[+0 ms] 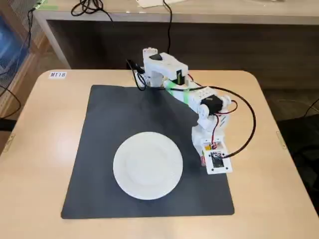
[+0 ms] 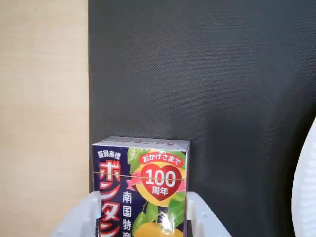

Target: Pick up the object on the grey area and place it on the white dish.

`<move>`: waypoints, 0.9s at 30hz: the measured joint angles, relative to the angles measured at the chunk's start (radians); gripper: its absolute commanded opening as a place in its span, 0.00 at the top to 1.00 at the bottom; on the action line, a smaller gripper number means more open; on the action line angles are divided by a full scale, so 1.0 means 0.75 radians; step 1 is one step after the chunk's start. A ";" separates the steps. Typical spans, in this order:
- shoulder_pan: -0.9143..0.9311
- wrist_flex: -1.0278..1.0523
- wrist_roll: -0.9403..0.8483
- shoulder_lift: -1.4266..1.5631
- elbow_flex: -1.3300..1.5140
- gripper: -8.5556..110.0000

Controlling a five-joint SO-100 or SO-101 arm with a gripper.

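the box [image 2: 140, 190] sits low in the wrist view, a little left of centre, standing on the dark grey mat [image 2: 207, 74] with its printed face to the camera – navy panel, red lettering, a red heart marked 100 and a yellow fruit. the gripper [image 2: 143, 217] has a pale finger on either side of it at the bottom edge of the frame, close against both flanks; whether they are pressing on the box or only bracketing it, i cannot tell. the beige tabletop [image 2: 44, 98] fills the left strip, and a sliver of the white dish [image 2: 307, 182] shows at the right edge.

the step in hand looks like securing the grasp. to do it well, the fingers should close squarely on the two flat sides, low enough that the light carton does not twist, and lift straight up before swinging towards the dish – it lies just beside, so the carry is short.

the fixed view gives the layout instead: the dish [image 1: 147, 165] lies in the lower middle of the mat [image 1: 107, 124], and the arm [image 1: 199, 107] reaches down at centre right of the frame. there the wrist body hides the box almost wholly, and the fingers cannot be made out
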 measured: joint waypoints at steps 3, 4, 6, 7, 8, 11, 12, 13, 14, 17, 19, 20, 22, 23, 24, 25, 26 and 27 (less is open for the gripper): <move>0.000 0.010 0.000 -0.014 0.002 0.61; -0.002 0.012 0.000 -0.016 0.004 0.61; -0.004 0.012 0.000 -0.014 0.002 0.62; -0.006 0.012 0.000 -0.014 0.002 0.63; -0.006 0.012 0.000 -0.014 0.002 0.64; -0.006 0.012 0.000 -0.016 0.002 0.66; -0.006 0.012 0.000 -0.022 0.002 0.67; -0.006 0.012 0.000 -0.033 0.002 0.68; -0.006 0.012 0.000 -0.041 0.002 0.68; -0.006 0.012 0.000 -0.057 0.002 0.69; -0.006 0.012 0.000 -0.065 0.000 0.69; -0.006 0.012 0.000 -0.067 0.000 0.71; -0.006 0.010 0.000 -0.078 -0.002 0.74; -0.006 0.010 0.000 -0.084 -0.004 0.75; -0.006 0.010 0.000 -0.086 -0.006 0.76; -0.006 0.010 0.000 -0.086 -0.006 0.76; -0.006 0.012 0.000 -0.086 -0.008 0.76; -0.006 0.012 0.004 -0.086 -0.012 0.76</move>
